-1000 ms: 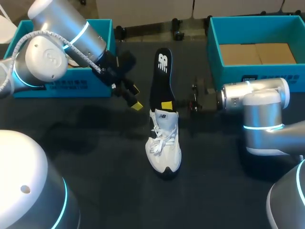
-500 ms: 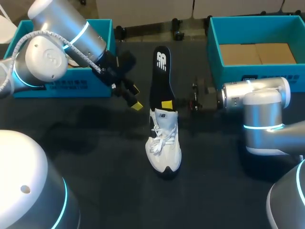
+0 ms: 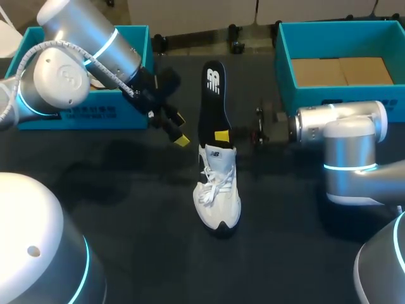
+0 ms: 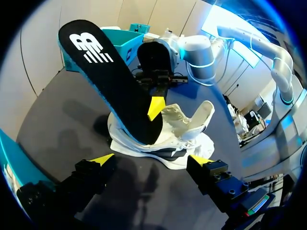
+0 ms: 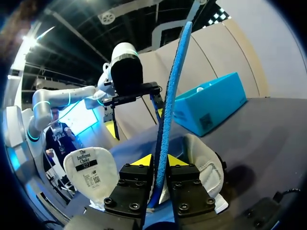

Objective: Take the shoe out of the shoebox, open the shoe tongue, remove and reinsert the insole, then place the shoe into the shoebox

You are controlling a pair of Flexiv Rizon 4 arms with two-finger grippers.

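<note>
The thin black foam insole [image 3: 212, 95] has edged up from the white laced shoe [image 3: 218, 190] on the dark table [image 3: 126, 209], right gripper [image 3: 221, 136] clamped on its lower end, left gripper [image 3: 180, 129] spread empty; probably light and bendy, best held low.

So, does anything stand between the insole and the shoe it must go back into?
Nothing visible does. The right gripper holds the insole upright, lower end at the opening of the shoe; the tongue is folded away, and the left gripper is off to the side.
</note>
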